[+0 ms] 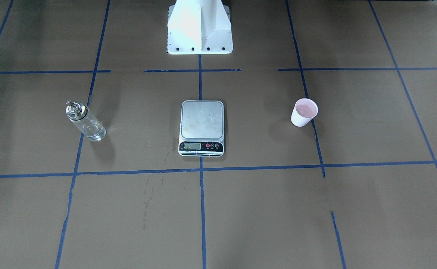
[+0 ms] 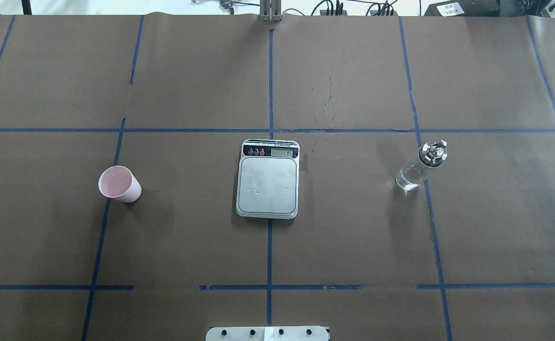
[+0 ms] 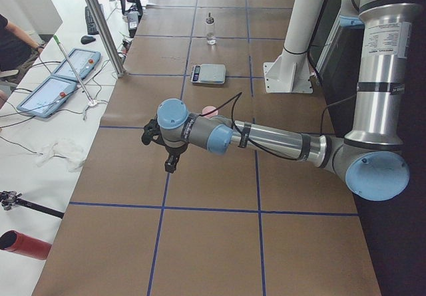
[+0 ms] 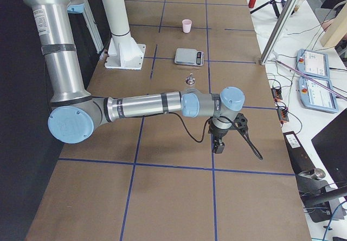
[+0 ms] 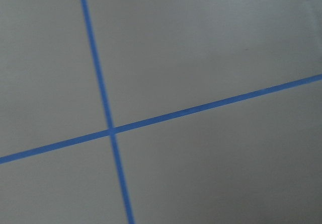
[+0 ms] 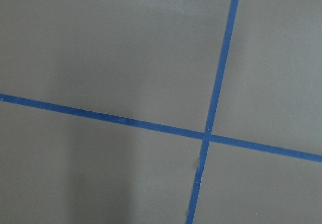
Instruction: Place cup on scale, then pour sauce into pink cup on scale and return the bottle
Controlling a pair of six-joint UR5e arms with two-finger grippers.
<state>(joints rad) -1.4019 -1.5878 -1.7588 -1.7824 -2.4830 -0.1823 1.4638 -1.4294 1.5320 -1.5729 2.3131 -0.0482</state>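
Cup (image 2: pixel 118 183) upright at left, bottle (image 2: pixel 419 168) upright at right, both well apart from scale (image 2: pixel 268 182) at centre. Left gripper (image 3: pixel 170 156) and right gripper (image 4: pixel 219 141) hang far out at sides; both open. Risk: light cup tips or crushes under squeeze; off-centre placement invites spill.

A: Where was the cup (image 2: pixel 119 184)?
B: Upright on the table (image 2: pixel 353 237), on the robot's left, well apart from the scale (image 2: pixel 268 179). Whitish outside, pink inside.
A: Scale?
B: Lay flat at centre. Steel platform speckled, button panel on the side away from the robot.
A: Bottle (image 2: pixel 419 167)?
B: Upright on the robot's right, well apart from the scale. Clear glass, silver spout cap.
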